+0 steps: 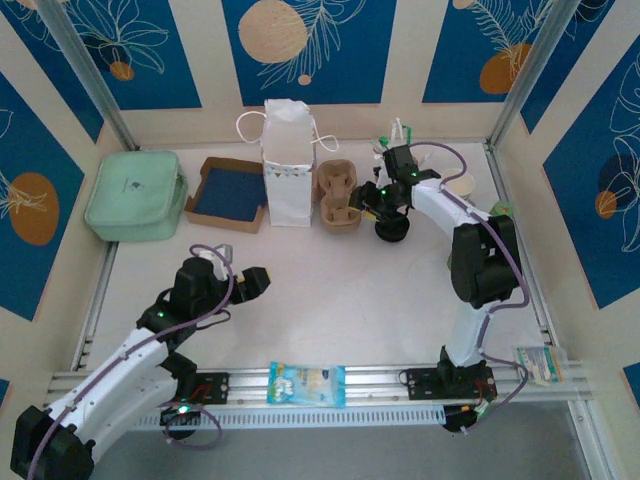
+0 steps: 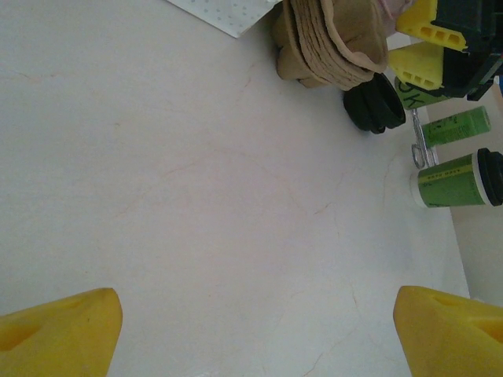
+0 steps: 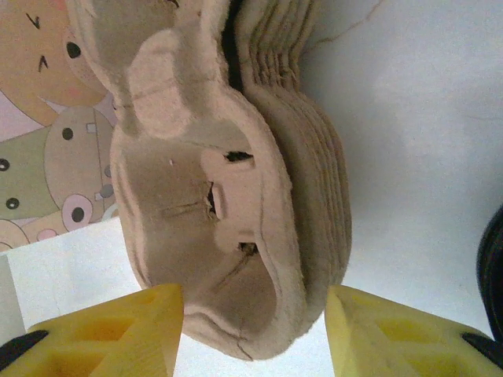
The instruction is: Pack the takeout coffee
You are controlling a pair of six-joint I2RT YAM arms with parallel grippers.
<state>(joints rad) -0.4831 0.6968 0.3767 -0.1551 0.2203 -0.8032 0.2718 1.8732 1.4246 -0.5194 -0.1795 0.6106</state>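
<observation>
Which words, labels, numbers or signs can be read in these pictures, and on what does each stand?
None reads clearly.
Green paper cup with black lid: label print too blurred.
Slim green tube: print too blurred.
Blue packet: print too small.
Mint case: mark too small.

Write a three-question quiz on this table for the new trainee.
1. What colour is the lid of the takeout coffee?
2. True or false: the left gripper holds the takeout coffee.
3. The right gripper straddles the end of which thing? A white bag, B cup carrier stack, C green pouch.
Key: 1 black; 2 false; 3 B.
</observation>
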